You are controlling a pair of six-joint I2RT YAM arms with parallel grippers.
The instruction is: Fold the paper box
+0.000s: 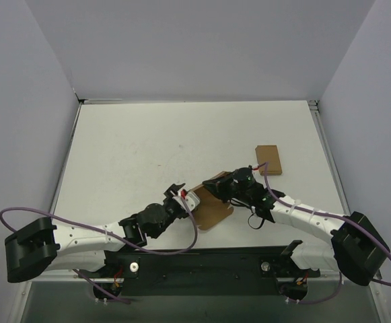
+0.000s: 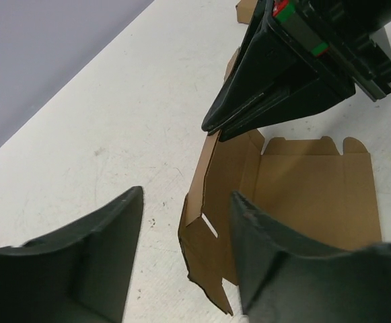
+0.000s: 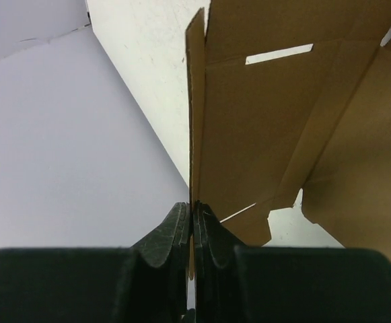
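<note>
Right gripper [image 3: 192, 210] is pressed together on a raised side flap of the paper box [image 3: 269, 114], with the sheet's edge clamped between its fingers (flap stands upright). Other side: left gripper [image 2: 188, 195] is spread and holds nothing, box just ahead of its tips. White table [image 1: 148, 141] under both. Box's main panel lies flat below the right gripper. Small plain cardboard rectangle [image 1: 268, 159] sits beyond it, apart from the box.

The white table [image 1: 148, 148] fills mid-frame. On it rest the paper box [image 1: 214, 212] (lower centre) and a cardboard rectangle [image 1: 268, 159], centre right.
</note>
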